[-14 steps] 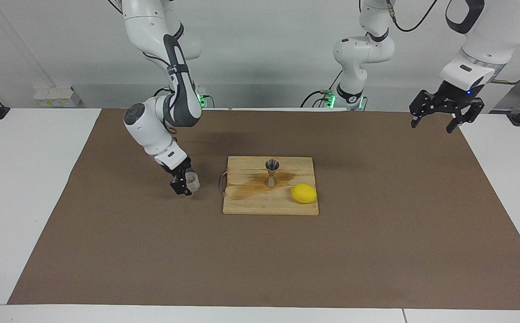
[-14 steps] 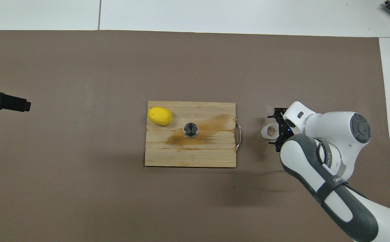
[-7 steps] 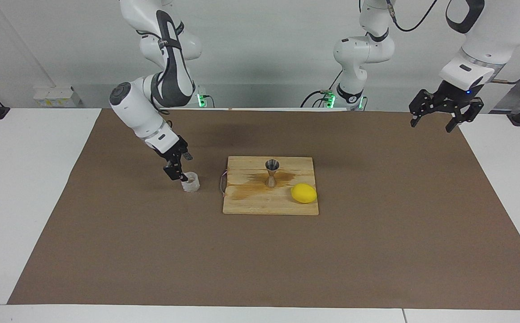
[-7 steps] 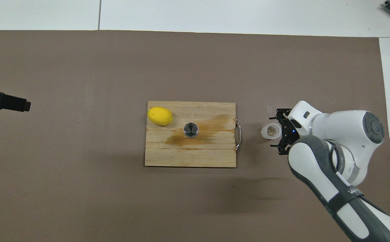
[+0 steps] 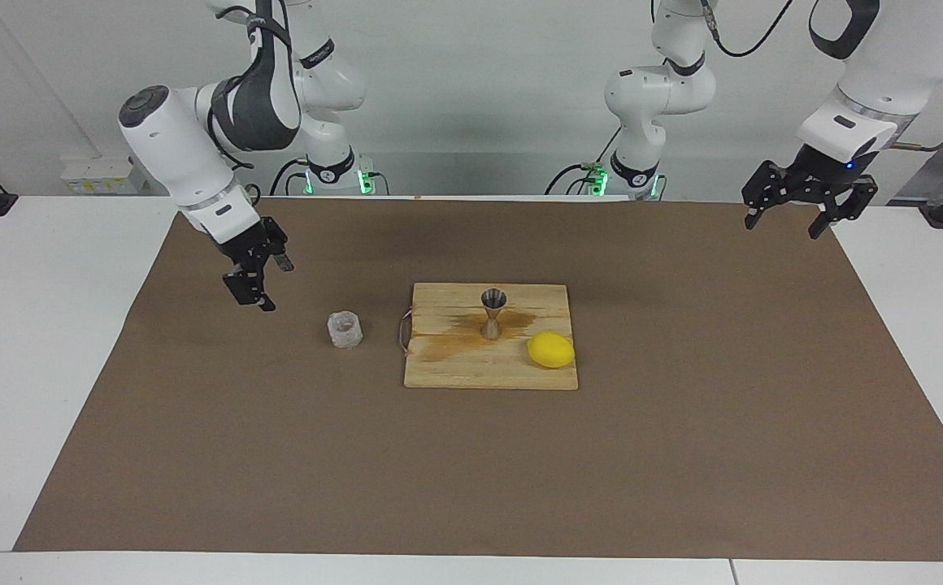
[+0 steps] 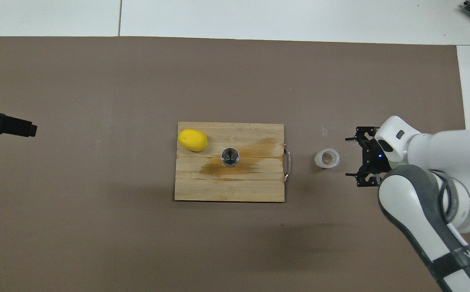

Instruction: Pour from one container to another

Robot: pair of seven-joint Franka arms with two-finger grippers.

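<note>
Cup (image 5: 345,330) stands alone on the table beside the board (image 5: 447,370) bearing the jigger (image 5: 493,312), the right gripper (image 5: 256,272) raised clear with fingers spread, the left gripper (image 5: 801,198) waiting spread; pouring looks finished, leaving only retreat.

Table (image 5: 24,341): white top, covered by a brown mat (image 5: 683,455). On the mat: wooden cutting board (image 5: 471,370), stained, mid-table, metal handle on the edge toward the right arm's end; translucent whitish cup (image 5: 345,330), upright, beside that handle, apart from the board.
</note>
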